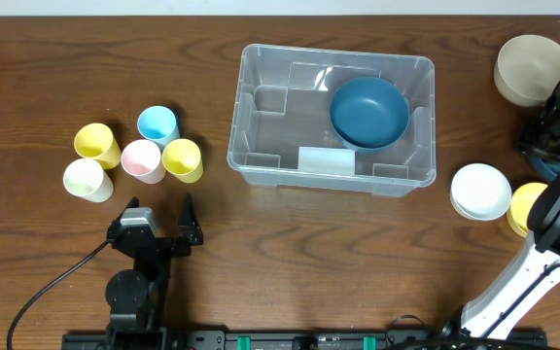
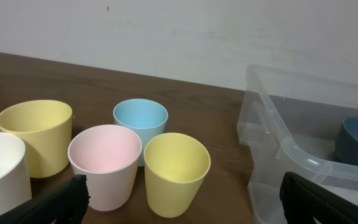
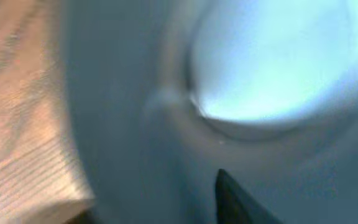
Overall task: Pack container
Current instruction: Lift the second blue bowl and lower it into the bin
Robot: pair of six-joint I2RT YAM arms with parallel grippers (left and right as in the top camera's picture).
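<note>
The clear plastic container (image 1: pixel 261 107) stands at the table's middle with a dark blue bowl (image 1: pixel 368 112) inside, at its right end. Its rim also shows in the left wrist view (image 2: pixel 291 149). My left gripper (image 1: pixel 163 228) is open and empty near the front edge, facing the cups, with a yellow cup (image 2: pixel 176 174) between its fingers (image 2: pixel 179 202) in the wrist view. My right gripper (image 1: pixel 552 136) hangs at the far right, directly over another blue bowl (image 1: pixel 544 167). The right wrist view is blurred and filled by that bowl (image 3: pixel 135 124). Only one dark finger (image 3: pixel 235 196) shows clearly.
Five small cups stand at the left: yellow (image 1: pixel 95 143), light blue (image 1: pixel 157 124), pink (image 1: pixel 142 159), yellow (image 1: pixel 183 159) and white (image 1: pixel 87 179). A beige bowl (image 1: pixel 530 68) stands at the back right. A white bowl (image 1: pixel 480 191) and a yellow bowl (image 1: pixel 525 207) stand right of the container.
</note>
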